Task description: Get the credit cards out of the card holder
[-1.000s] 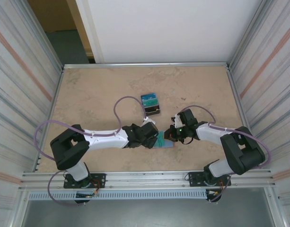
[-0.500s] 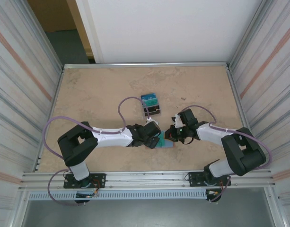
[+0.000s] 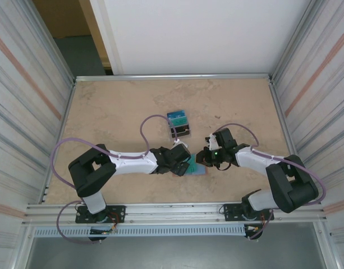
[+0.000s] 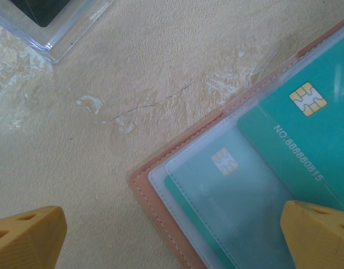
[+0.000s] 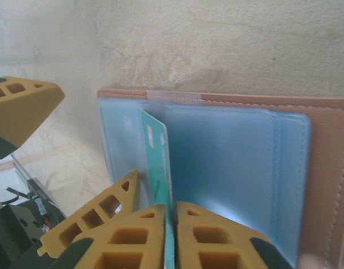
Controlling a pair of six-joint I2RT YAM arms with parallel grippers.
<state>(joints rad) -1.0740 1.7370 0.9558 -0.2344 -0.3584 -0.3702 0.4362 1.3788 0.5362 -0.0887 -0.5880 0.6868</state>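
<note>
The salmon-pink card holder (image 3: 198,171) lies open on the table between the two arms, its light blue sleeves (image 5: 228,157) facing up. My right gripper (image 5: 172,216) is shut on a teal credit card (image 5: 157,162) that stands on edge, partly drawn out of a sleeve. My left gripper (image 4: 172,235) is open and spans the holder's corner (image 4: 160,207), with one fingertip (image 4: 320,232) over the sleeves and the other over bare table. One more teal chip card sits in the clear sleeves under it. From above, the left gripper (image 3: 183,164) and the right gripper (image 3: 203,160) nearly meet.
A dark tiered stand (image 3: 179,124) showing teal cards sits just beyond the grippers; its clear base corner (image 4: 54,22) appears in the left wrist view. The left gripper's finger (image 5: 20,109) is close beside the right one. Metal walls fence the table.
The left arm has lowered its gripper slightly over the holder. The right gripper has stayed in place on the card.
</note>
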